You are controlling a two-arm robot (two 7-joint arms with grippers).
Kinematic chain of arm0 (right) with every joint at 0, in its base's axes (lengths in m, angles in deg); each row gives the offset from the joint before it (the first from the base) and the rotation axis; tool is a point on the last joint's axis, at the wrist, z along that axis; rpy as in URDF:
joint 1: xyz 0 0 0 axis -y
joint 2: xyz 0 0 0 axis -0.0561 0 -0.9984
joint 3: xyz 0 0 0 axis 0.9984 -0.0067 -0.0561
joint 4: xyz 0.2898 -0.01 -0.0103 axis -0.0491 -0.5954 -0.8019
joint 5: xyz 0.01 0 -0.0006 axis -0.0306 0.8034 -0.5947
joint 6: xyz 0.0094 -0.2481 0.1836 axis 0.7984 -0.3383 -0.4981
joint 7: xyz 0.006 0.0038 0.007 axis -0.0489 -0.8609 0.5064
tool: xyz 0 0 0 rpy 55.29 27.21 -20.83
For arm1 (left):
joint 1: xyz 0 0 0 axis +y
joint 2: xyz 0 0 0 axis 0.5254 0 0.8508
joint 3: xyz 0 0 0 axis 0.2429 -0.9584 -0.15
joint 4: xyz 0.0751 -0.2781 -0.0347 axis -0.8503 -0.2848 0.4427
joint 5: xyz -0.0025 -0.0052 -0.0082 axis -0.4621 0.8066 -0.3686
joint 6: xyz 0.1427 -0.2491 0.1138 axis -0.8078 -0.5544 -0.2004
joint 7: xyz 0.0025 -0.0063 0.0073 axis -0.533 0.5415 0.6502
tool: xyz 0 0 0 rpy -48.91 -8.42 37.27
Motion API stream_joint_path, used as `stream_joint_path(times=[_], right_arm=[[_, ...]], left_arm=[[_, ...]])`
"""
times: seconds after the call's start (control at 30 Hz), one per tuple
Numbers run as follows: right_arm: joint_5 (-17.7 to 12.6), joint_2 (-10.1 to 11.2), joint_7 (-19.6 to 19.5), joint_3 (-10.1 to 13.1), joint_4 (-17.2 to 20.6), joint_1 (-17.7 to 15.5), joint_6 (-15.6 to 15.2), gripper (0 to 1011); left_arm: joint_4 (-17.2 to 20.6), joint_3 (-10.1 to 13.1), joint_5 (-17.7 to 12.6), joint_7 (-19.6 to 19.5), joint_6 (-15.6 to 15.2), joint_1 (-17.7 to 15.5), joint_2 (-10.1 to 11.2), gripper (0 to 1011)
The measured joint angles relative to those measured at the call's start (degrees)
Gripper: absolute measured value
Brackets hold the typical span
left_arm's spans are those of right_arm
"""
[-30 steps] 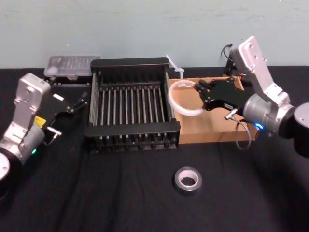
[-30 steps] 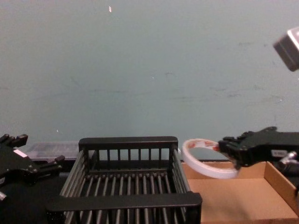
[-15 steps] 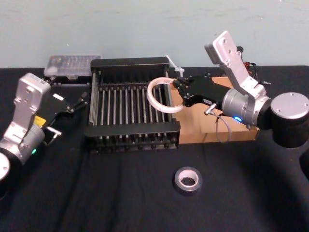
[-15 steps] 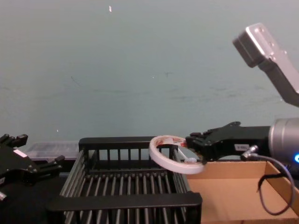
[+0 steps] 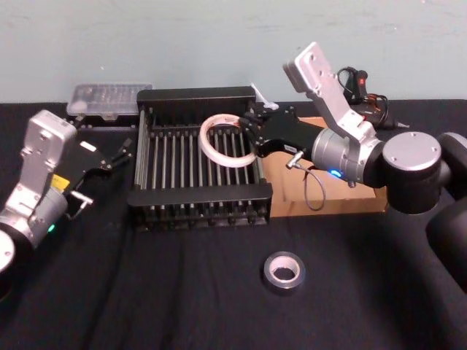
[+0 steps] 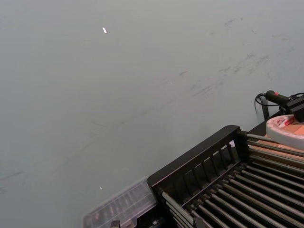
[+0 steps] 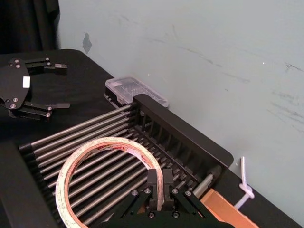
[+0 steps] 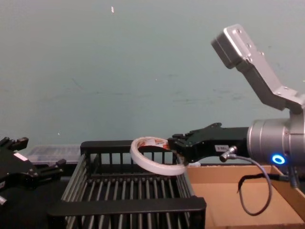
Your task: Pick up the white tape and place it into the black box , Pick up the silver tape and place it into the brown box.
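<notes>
Upper centre of the head view: right claw (image 5: 252, 138) pinched on the white tape's (image 5: 205, 142) right edge, ring near flat over the black box's (image 5: 197, 195) right half, bars below unobstructed; silver tape (image 5: 284, 271) on table (image 5: 168, 292), lower centre; left claw (image 5: 109, 157) spread, parked far left.

1. The flat round white tape roll (image 5: 205, 142) is white with red marks on its face.
2. The slatted plastic black box (image 5: 197, 195) is black with grey bars.
3. The small thick silver tape roll (image 5: 268, 273) is dark grey-silver, pale at its centre.
4. The shallow cardboard brown box (image 5: 350, 198) is plain brown.
5. The cloth-covered table (image 5: 146, 292) is black.
</notes>
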State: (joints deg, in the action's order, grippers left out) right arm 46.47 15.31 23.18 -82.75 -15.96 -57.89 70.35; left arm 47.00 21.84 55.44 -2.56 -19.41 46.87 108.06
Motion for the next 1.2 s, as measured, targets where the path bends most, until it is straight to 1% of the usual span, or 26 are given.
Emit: stream_joint_path(times=[0.1,0.57,0.73,0.8,0.83,0.9,0.97,1.0,1.03,1.07,1.1,1.17,1.2], right_arm=[[0.13,-0.33,-0.09,-0.17,-0.48,0.21,0.38,79],[0.11,-0.18,-0.16,-0.07,-0.25,0.11,0.27,83],[0.11,-0.16,-0.16,-0.03,-0.20,0.08,0.20,214],[0.11,-0.14,-0.16,-0.01,-0.18,0.07,0.18,280],[0.11,-0.14,-0.16,0.00,-0.18,0.07,0.17,334],[0.10,-0.13,-0.16,0.01,-0.17,0.06,0.16,390],[0.10,-0.12,-0.16,0.00,-0.16,0.05,0.15,421],[0.10,-0.11,-0.16,0.00,-0.15,0.04,0.15,490],[0.10,-0.11,-0.16,0.00,-0.14,0.04,0.14,490],[0.10,-0.11,-0.16,0.00,-0.14,0.03,0.14,552],[0.10,-0.11,-0.16,0.00,-0.13,0.03,0.13,592],[0.09,-0.10,-0.16,0.00,-0.11,0.03,0.13,624],[0.08,-0.09,-0.16,0.00,-0.11,0.03,0.11,692]], left_arm=[[0.00,0.00,0.00,0.00,0.00,0.00,0.00,1001],[0.00,0.00,0.00,0.00,0.00,0.00,0.00,1001],[0.00,0.00,0.00,0.00,0.00,0.00,0.00,1002],[0.00,0.00,0.00,0.00,0.00,0.00,0.00,1001],[0.00,0.00,0.00,0.00,0.00,0.00,0.00,1001],[0.00,0.00,0.00,0.00,0.00,0.00,0.00,1001],[0.00,0.00,0.00,0.00,0.00,0.00,0.00,1001],[0.00,0.00,0.00,0.00,0.00,0.00,0.00,1001],[0.00,0.00,0.00,0.00,0.00,0.00,0.00,1001],[0.00,0.00,0.00,0.00,0.00,0.00,0.00,1001],[0.00,0.00,0.00,0.00,0.00,0.00,0.00,1001],[0.00,0.00,0.00,0.00,0.00,0.00,0.00,1001],[0.00,0.00,0.00,0.00,0.00,0.00,0.00,1001]])
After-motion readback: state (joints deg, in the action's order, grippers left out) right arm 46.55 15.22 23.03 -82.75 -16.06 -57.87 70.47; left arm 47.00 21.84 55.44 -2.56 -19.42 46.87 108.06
